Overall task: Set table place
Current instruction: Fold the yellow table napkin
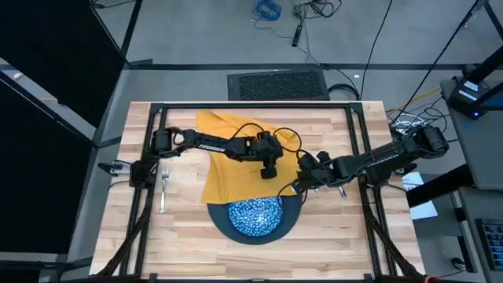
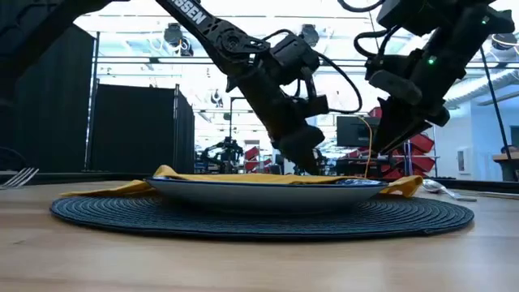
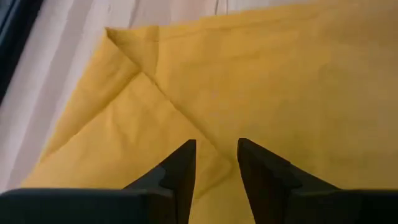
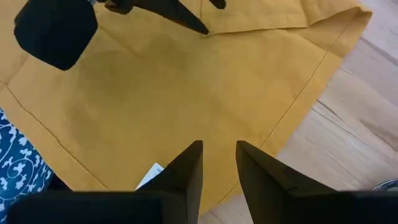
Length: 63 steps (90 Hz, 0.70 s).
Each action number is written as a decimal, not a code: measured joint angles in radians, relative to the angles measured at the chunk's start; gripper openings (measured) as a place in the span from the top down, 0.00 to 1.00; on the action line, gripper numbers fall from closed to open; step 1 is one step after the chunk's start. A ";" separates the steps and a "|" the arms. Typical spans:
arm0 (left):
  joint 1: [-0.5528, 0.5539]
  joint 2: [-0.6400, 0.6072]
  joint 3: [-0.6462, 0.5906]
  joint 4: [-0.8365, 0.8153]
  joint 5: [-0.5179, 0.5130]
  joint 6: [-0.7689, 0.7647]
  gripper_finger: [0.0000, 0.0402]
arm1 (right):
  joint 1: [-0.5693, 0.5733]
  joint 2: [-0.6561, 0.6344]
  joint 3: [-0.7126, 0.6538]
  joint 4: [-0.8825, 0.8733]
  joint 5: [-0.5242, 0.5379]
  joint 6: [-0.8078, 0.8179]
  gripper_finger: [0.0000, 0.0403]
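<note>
A mustard-yellow napkin lies spread on the table, and its near end reaches the blue-and-white speckled dish. The dish sits on a dark round ribbed mat. My left gripper points down at the napkin's middle, its fingers a narrow gap apart astride a diagonal fold. My right gripper hovers over the napkin's right near edge, also open by a narrow gap. A white label shows on the cloth beside it. My left gripper comes from above, pointing down, and its fingertips meet the napkin's top layer at the diagonal fold. The cloth between the fingers lies flat on the table. I cannot tell whether any of it is pinched.
A fork lies left of the mat, its tines showing in the low view. A spoon lies to the right of the mat. Black frame rails run along both sides of the table. Bare wood lies in front of the mat.
</note>
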 joint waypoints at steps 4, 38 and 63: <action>0.000 0.000 0.000 -0.009 0.000 0.000 0.73 | 0.000 0.000 0.000 0.000 0.000 -0.004 0.79; 0.004 0.000 0.000 -0.002 -0.002 0.000 0.73 | 0.000 0.000 0.000 0.001 0.001 -0.004 0.79; 0.023 0.000 0.000 0.007 -0.008 -0.024 0.73 | 0.000 0.000 0.000 0.001 0.001 -0.004 0.79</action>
